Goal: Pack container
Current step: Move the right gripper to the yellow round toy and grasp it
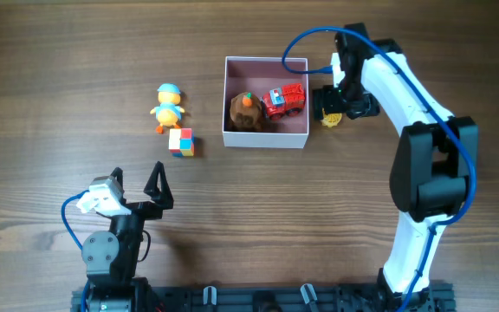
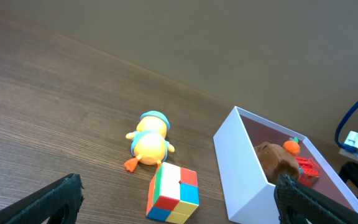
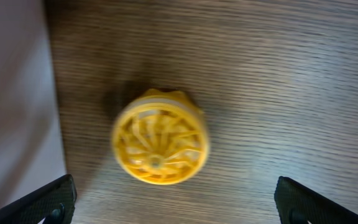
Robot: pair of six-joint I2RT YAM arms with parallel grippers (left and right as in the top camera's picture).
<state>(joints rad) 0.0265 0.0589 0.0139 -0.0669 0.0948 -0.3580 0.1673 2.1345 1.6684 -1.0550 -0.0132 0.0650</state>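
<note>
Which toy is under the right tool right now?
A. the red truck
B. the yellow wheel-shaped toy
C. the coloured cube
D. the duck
B, since the right wrist view shows the yellow wheel-shaped toy lying on the table below the open right tool, just outside the box wall.

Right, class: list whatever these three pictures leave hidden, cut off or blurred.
Round yellow spoked plastic toy: blurred in right wrist view; overhead, the right gripper covers part of it.
Brown plush toy: left wrist view, the white square container wall hides its base.
Red toy truck: same view, partly behind the plush.
</note>
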